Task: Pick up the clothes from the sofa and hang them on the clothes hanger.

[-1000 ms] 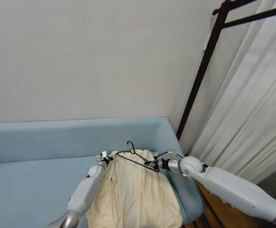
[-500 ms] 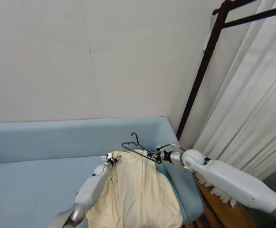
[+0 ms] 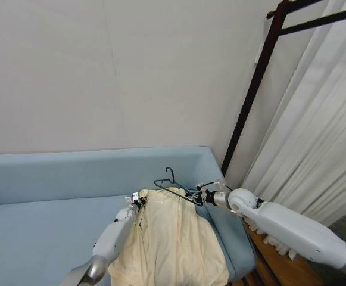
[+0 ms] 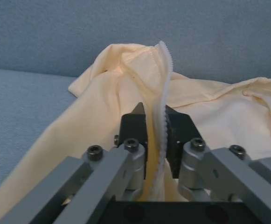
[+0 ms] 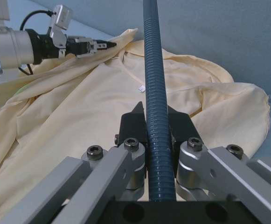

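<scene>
1. Shirt (image 3: 173, 244) — one pale cream garment. It is spread over the right end of the sofa (image 3: 41, 185) seat, with its upper edge lifted off the cushion. It looks light, limp and easily creased. It would likely sag and slide wherever it is not held, so a seam or collar edge seems the firmest place to pinch.
2. Left hand (image 4: 151, 114) — closing on a toothed white trim at the shirt's lifted edge, with the fabric between both pads.
3. Right hand (image 5: 152, 116) — clamped on the ridged dark bar of the one hanger (image 3: 174, 183). The hanger is held just above the shirt's top edge, hook upward. It seems thin and stiff, and its ribbing should resist slipping.
4. Rack (image 3: 253, 89) — one dark pole stand beyond the sofa's right end, well apart from both hands.
</scene>
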You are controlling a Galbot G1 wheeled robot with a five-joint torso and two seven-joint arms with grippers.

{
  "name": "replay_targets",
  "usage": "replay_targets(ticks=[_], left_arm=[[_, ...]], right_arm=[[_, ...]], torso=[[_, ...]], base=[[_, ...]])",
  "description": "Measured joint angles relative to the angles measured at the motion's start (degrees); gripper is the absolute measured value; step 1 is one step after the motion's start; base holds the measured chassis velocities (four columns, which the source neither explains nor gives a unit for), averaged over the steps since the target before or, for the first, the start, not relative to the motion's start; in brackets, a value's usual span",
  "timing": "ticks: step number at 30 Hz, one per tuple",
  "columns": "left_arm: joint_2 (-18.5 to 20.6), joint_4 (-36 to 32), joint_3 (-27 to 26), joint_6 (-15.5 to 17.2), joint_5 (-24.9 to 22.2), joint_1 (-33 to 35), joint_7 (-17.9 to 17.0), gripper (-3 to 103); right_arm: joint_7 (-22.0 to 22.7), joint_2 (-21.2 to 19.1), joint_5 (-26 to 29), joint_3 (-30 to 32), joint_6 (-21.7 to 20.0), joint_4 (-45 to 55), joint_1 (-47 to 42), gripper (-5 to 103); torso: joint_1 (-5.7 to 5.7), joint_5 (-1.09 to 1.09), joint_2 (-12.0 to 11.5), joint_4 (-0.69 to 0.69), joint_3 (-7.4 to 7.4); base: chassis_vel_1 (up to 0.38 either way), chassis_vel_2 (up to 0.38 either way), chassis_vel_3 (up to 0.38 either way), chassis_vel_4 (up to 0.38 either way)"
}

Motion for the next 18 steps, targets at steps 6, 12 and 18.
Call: replay_targets(ticks=[6,12,18], left_arm=[[4.46,-9.87,-0.75,1.51,-1.13,4.73,-0.43,1],[7.28,-17.73,-2.16,2.26,-1.69,8.22,-1.35,1],[11.96,-31.05,-4.45,2.88,-1.89,14.18,-1.72,1]], right_arm=[[-1.35,-2.24,2.50,0.10,-0.35,1.09,-0.13,9],[-3.04,-4.03,5.88,-0.33,-1.22,2.08,0.17,9],[-3.16,-3.84,13.80,-2.81,-3.59,1.92,1.80,9]], torso=[[0.00,0.00,0.00,0.02,0.00],[0.00,-0.01,0.00,0.01,0.00],[-0.01,-0.02,0.00,0.00,-0.01]], base=[[0.000,0.000,0.000,0.000],[0.000,0.000,0.000,0.000],[0.000,0.000,0.000,0.000]])
